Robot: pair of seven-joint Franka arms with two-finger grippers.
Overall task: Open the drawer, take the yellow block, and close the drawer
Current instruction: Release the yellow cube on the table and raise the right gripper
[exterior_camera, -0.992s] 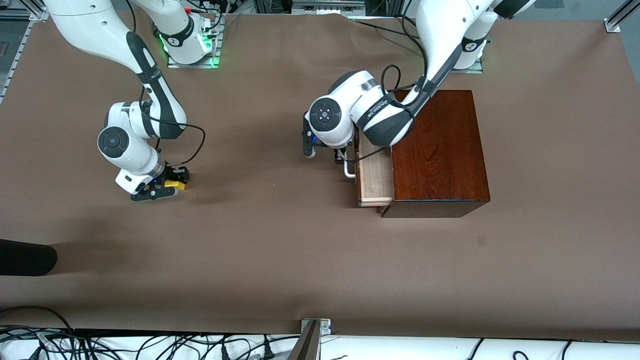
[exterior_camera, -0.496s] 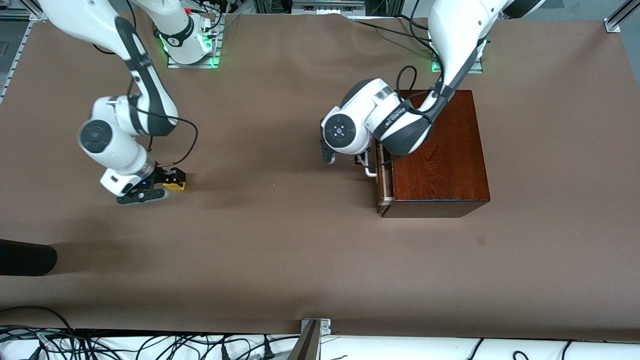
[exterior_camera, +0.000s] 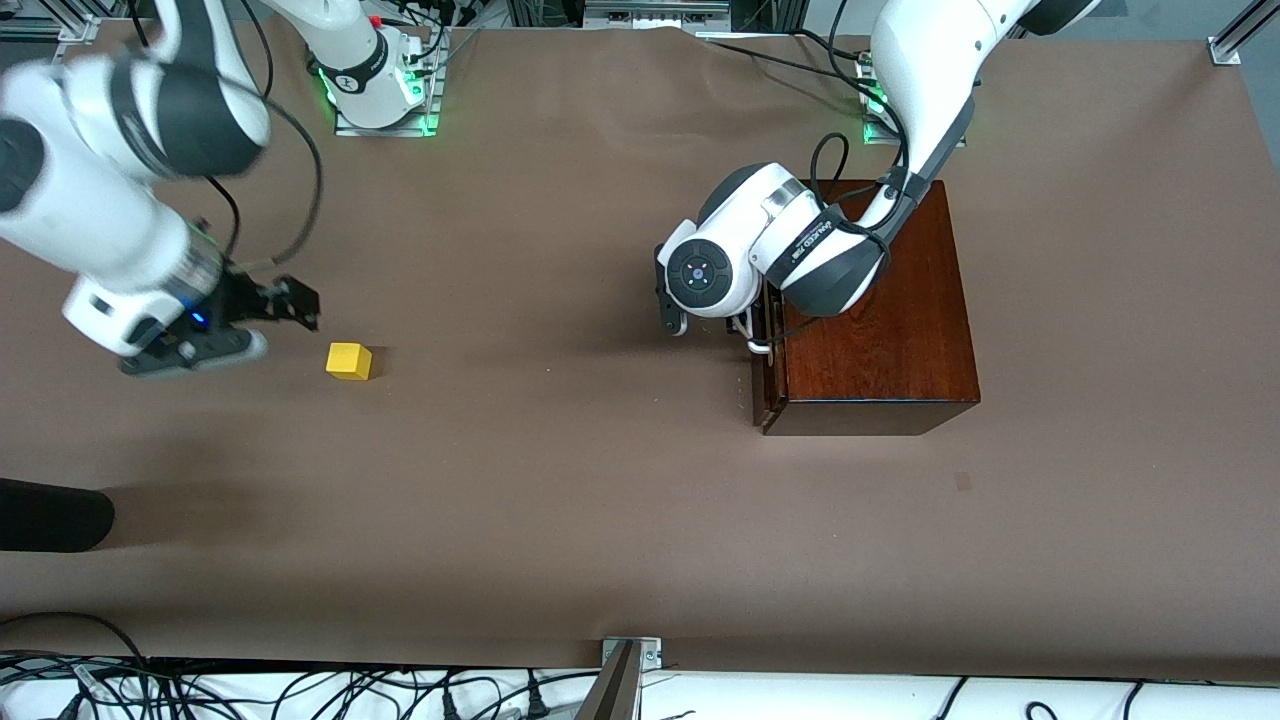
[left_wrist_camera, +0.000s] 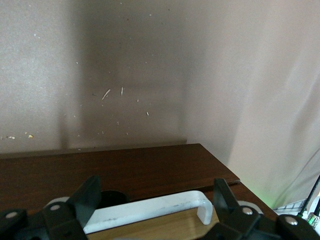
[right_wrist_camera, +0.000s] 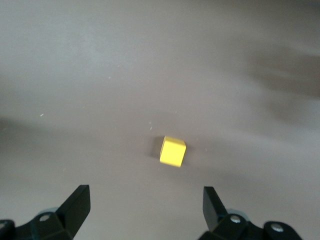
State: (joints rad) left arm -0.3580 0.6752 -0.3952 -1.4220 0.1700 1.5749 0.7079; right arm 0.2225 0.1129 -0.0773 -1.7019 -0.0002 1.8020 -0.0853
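Observation:
The yellow block (exterior_camera: 349, 361) (right_wrist_camera: 173, 151) lies alone on the brown table, toward the right arm's end. My right gripper (exterior_camera: 283, 325) (right_wrist_camera: 146, 200) hangs open above the table beside the block, holding nothing. The drawer (exterior_camera: 760, 385) sits pushed into the dark reddish-brown box (exterior_camera: 870, 320), its front about flush with the box. My left gripper (exterior_camera: 745, 335) (left_wrist_camera: 156, 195) is at the drawer's front, open. Its fingers (left_wrist_camera: 90, 195) stand apart at either end of the white handle (exterior_camera: 755, 345) (left_wrist_camera: 150, 210) without clamping it.
A dark rounded object (exterior_camera: 50, 515) reaches in at the table's edge on the right arm's end, nearer the camera than the block. Cables (exterior_camera: 300, 690) and a metal bracket (exterior_camera: 630, 650) run along the near edge. The arm bases (exterior_camera: 380, 90) stand along the table's edge farthest from the camera.
The right gripper opened, left the yellow block on the table and rose away toward its own end. The left gripper pushed the drawer in until the pale interior vanished.

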